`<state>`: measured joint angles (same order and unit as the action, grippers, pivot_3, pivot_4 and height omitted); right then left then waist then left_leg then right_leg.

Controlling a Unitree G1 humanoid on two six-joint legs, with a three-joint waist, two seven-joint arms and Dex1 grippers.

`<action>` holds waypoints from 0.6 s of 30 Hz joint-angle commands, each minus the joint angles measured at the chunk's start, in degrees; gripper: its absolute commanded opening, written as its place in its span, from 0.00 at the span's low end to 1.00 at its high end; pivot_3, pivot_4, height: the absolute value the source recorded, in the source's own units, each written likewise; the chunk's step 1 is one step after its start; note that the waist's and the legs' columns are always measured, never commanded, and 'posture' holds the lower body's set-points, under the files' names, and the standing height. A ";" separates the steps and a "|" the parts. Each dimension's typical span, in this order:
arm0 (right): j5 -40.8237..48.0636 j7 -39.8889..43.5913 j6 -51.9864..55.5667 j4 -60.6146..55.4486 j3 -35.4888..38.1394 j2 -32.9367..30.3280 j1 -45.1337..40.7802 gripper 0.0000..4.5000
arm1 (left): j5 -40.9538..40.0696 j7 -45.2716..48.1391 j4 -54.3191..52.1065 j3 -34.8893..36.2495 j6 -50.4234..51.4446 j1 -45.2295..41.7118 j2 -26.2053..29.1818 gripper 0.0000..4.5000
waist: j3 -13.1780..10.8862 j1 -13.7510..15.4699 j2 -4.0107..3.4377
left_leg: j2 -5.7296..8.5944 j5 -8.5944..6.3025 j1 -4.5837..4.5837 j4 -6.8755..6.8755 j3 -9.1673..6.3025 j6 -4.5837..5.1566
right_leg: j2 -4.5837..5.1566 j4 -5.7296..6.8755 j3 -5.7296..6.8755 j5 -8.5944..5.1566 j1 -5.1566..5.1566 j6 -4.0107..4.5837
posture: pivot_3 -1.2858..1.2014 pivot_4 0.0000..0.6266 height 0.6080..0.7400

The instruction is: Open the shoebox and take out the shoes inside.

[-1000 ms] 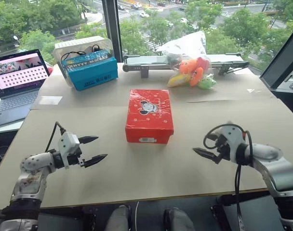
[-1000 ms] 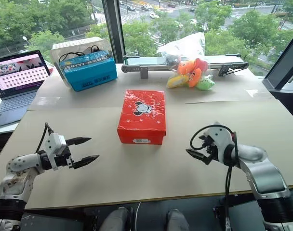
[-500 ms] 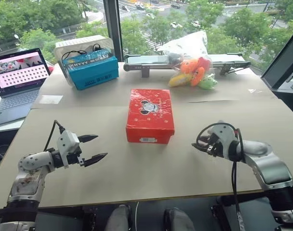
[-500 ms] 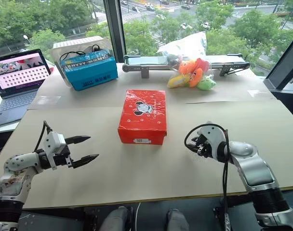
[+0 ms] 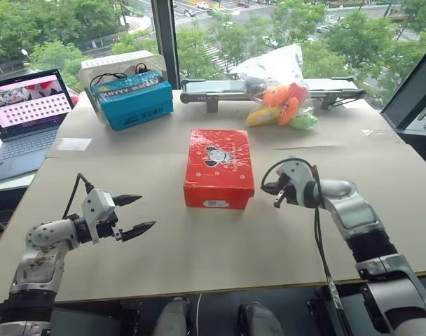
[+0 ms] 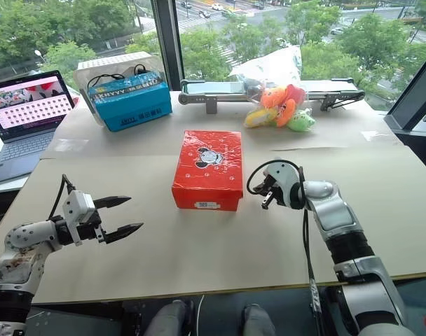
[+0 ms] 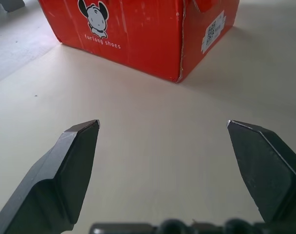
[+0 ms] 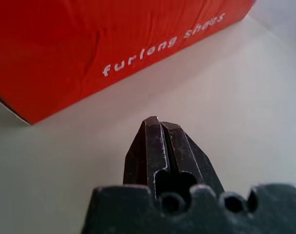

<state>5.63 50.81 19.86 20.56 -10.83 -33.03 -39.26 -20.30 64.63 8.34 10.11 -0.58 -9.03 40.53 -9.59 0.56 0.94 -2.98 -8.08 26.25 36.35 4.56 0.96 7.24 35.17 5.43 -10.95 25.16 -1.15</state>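
Shoebox sits closed, nothing done yet. Right claw, pinched shut and empty, has it just beside; left claw, spread wide and empty, well apart.

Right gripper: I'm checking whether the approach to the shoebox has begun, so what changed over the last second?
The right gripper swung in toward the shoebox and shut its fingers on nothing; it now sits beside the box's right side, not touching. The left gripper stayed open in place, and the box stayed closed.
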 commanded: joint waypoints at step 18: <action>7.78 5.76 1.86 -0.73 6.83 4.99 -8.27 0.02 | 1.01 -0.73 -0.18 -0.37 -1.71 -1.10 0.03 1.00 | -0.01 -0.17 -0.02 | -0.07 -0.25 -0.03 0.07 0.03 -0.42 | -0.04 0.32 -0.01 -0.01 0.09 0.07 | 0.52 0.24 1.00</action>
<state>11.89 56.25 21.34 22.42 -6.02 -28.18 -45.38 -19.26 64.15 8.50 9.84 -1.02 -9.13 40.49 -9.60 0.39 0.92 -3.05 -8.33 26.21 36.42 4.59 0.55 7.20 35.50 5.43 -10.96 25.25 -1.07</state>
